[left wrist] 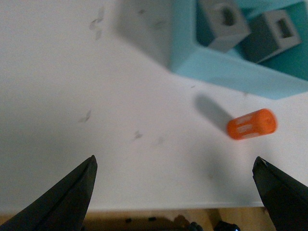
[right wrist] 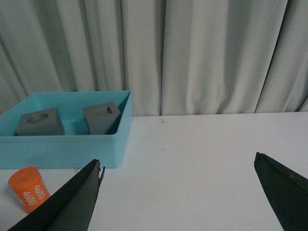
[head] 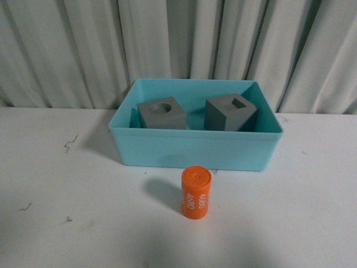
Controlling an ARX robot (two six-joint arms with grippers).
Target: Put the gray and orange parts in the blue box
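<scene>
Now only the digit-printed orange cylinder (head: 196, 192) needs grasping and lifting into the turquoise plastic box (head: 189, 149); the left end effector (left wrist: 174, 160) and right end effector (right wrist: 178, 159) gape empty.

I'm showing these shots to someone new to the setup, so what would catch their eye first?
The orange cylinder with white digits stands out most, upright on the white table just in front of the blue box. Inside the box sit the round-hole gray cube on the left and the square-hole gray cube, tilted, on the right.
</scene>
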